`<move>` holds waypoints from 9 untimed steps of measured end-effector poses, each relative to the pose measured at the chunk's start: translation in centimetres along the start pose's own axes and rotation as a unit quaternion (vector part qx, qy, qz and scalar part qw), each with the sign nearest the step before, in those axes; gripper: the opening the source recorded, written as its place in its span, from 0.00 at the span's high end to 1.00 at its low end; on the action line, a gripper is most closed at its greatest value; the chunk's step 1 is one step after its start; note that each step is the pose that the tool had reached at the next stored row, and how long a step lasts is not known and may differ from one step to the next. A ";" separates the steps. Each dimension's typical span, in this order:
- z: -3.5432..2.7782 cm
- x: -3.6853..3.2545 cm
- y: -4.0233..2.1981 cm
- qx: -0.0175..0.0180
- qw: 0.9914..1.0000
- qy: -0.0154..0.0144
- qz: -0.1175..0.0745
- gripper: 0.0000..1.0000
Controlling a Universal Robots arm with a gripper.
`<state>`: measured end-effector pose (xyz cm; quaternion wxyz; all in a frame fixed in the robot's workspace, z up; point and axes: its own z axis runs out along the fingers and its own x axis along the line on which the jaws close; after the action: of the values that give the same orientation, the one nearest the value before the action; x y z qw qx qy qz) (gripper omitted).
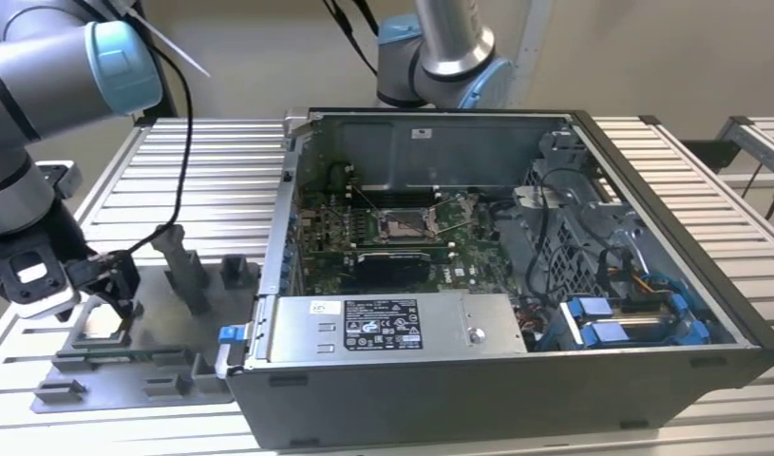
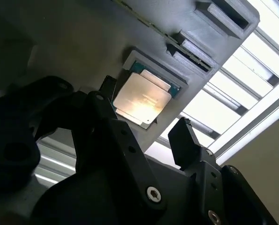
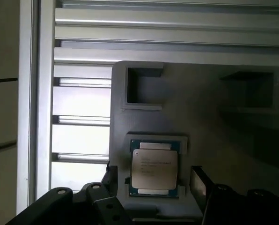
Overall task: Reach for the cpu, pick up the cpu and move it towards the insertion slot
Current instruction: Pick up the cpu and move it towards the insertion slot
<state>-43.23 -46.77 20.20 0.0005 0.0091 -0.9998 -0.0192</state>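
The gripper [image 1: 108, 302] sits at the exterior view's far left, low over a grey fixture plate [image 1: 146, 385] that lies on the slatted table [image 1: 209, 161]. Its jaws are spread wide and hold nothing. In both wrist views the two dark fingers [image 3: 198, 183] stand one on each side of the cpu [image 3: 154, 170], with a gap showing between each finger and the chip's edge in the first.

The cpu lies flat in a shallow square nest of the plate, silvery top up, with a thin green rim showing around it. It has not been lifted. In the first wrist view an empty square pocket [image 3: 144, 86] of the same plate lies just beyond the nest. Whether the fingertips reach down to the chip's level cannot be told.

Further toward the exterior view's right on the plate, two dark upright posts [image 1: 184, 271] stand near the gripper. Just beside the plate is an open computer case [image 1: 690, 313], its side panel off. A boxy silver power supply [image 1: 387, 328] fills its near edge. Behind that lies the green board, and on it the slot [image 1: 402, 225], a metal-framed square with a dark centre, well apart from the gripper and the cpu. A second arm [image 1: 443, 47] stands behind the case, at the back of the table. Blue-tabbed drive bays [image 1: 621, 328] occupy the case's right end.
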 end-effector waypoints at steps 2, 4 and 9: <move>0.29 0.00 -0.01 0.000 1.000 0.000 0.000 0.00; 0.58 0.00 -0.02 0.000 1.000 0.000 0.000 0.00; 1.13 0.00 -0.04 0.000 1.000 0.000 0.000 0.00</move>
<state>-43.23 -46.77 19.07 0.0006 0.0091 -0.9998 -0.0192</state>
